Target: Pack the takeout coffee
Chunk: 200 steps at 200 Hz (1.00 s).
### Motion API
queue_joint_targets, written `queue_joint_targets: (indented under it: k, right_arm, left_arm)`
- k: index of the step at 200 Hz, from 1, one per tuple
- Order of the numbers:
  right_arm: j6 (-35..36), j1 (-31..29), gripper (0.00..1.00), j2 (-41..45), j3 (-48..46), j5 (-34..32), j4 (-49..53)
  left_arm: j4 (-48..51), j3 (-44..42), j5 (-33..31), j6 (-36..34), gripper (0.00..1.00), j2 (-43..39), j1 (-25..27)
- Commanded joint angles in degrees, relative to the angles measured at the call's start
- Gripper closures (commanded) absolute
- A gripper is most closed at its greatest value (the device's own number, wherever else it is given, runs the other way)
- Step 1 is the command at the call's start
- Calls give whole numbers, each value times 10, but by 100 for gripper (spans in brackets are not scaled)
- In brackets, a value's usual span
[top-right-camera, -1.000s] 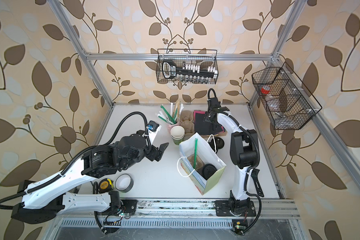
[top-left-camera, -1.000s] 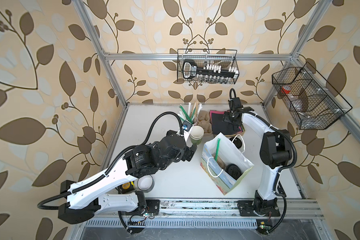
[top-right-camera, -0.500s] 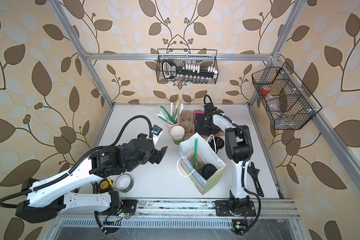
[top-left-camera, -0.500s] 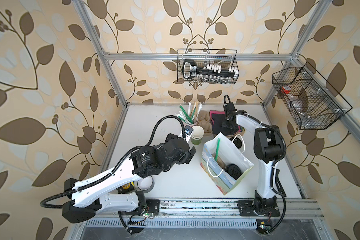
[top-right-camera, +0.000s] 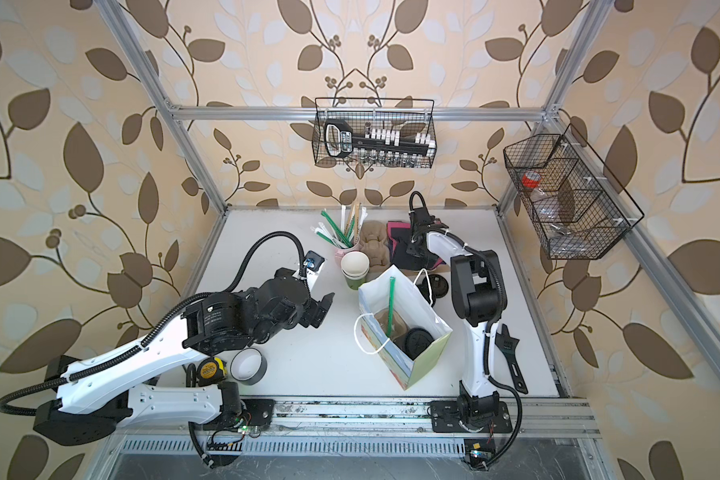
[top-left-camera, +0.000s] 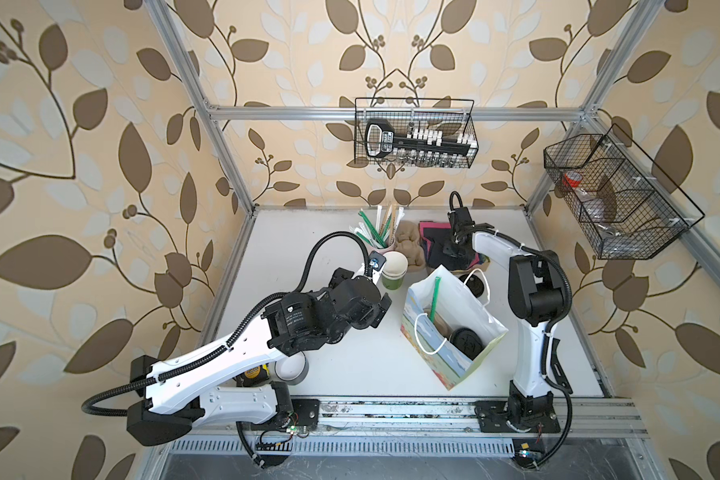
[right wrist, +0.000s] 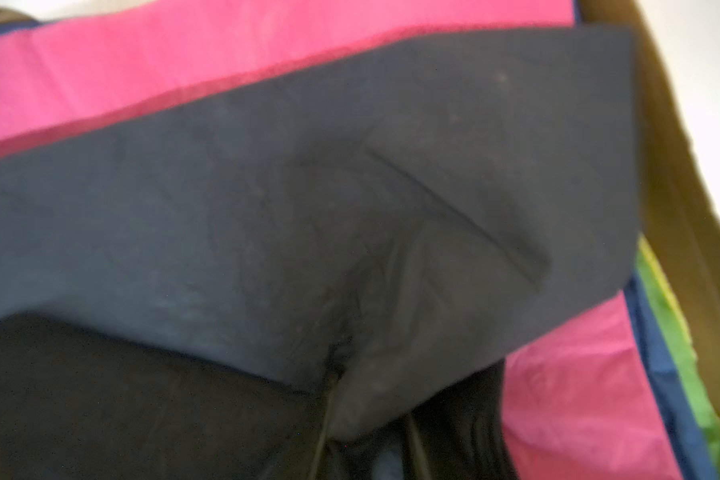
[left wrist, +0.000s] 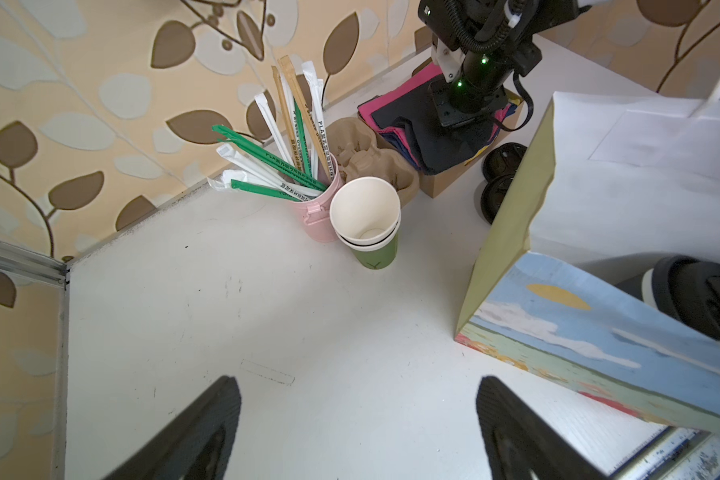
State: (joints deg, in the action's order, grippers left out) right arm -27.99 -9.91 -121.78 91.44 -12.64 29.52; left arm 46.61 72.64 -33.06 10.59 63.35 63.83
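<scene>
Right gripper point(left wrist: 460, 118) is down on the napkin stack in the cardboard box point(left wrist: 445, 183) at the back of the table. Its jaws look pinched together on the top dark napkin point(right wrist: 350, 187): right wrist view shows the sheet puckered into a ridge running into the pinch, with one corner lifted off the pink napkin point(right wrist: 225, 62) below. Left gripper point(left wrist: 354, 386) hangs over bare table just beside the paper bag point(left wrist: 558, 332), jaws wide apart, nothing between them. Takeout coffee point(top-left-camera: 468, 341) sits inside the paper bag, at the end nearer the robot's base rail, next to a green straw point(top-left-camera: 434, 297) and a brown cup carrier point(top-left-camera: 445, 326). Cup stands upright: long axis vertical, black sip lid facing up at the bag mouth. Sip-hole heading is too small to tell. Key relation: from the right gripper the coffee lies toward the robot's side of the table, across the bag's far rim and below it. In both top views the two grippers look about equally near, but the right gripper has the bag's far rim in its way. My read: right arm goes next. Lift the napkin, carry it over the rim, release from above beside the lid. Risk: the thin sheet drags a second one along or catches on the rim.
</scene>
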Motion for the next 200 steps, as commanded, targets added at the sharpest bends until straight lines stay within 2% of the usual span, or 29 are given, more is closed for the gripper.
queue_joint_targets:
  k: [1, 75, 141, 200]
  right_arm:
    - [-3, 9, 83, 35, -26, 13, -7]
    - [-13, 21, 100, 134, -46, 34, -33]
    - [-16, 27, 100, 161, -64, 65, -39]
    - [-20, 33, 100, 250, -79, 66, -59]
  left_arm:
    - [9, -5, -27, 6, 9, -2, 6]
    - [10, -11, -48, -2, 9, -1, 4]
    - [14, -17, -49, -2, 9, -1, 3]
    - [7, -37, -61, -7, 9, -14, 1]
